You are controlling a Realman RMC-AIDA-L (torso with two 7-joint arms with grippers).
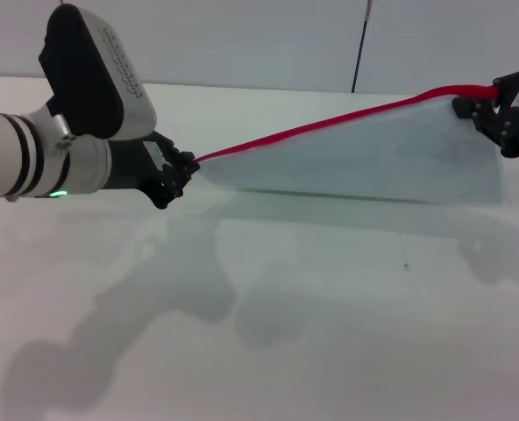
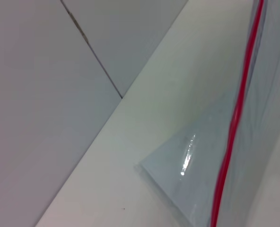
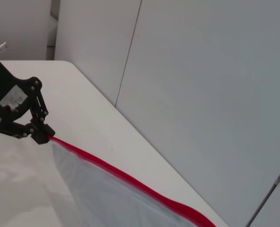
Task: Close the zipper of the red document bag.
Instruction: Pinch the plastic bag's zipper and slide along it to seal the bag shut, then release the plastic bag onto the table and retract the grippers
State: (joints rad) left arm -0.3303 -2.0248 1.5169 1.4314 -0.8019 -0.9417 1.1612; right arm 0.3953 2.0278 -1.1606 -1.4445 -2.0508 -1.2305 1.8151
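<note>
The red document bag [image 1: 373, 162], a pale translucent pouch, hangs stretched above the white table between both grippers. Its zipper [image 1: 330, 123] runs as a taut red strip along the top edge. My left gripper [image 1: 188, 165] is shut on the strip's left end. At the far right, my right gripper [image 1: 486, 103] is shut on the bag's upper right corner, where the red strip ends. I cannot make out the slider. The left wrist view shows the zipper [image 2: 234, 123] and the bag [image 2: 196, 170]. In the right wrist view the zipper [image 3: 126, 177] leads to the left gripper [image 3: 44, 136].
The white table [image 1: 259, 333] spreads below the bag and carries only the arms' shadows. A grey wall [image 1: 242, 35] with a dark vertical seam [image 1: 361, 44] stands right behind the table's far edge.
</note>
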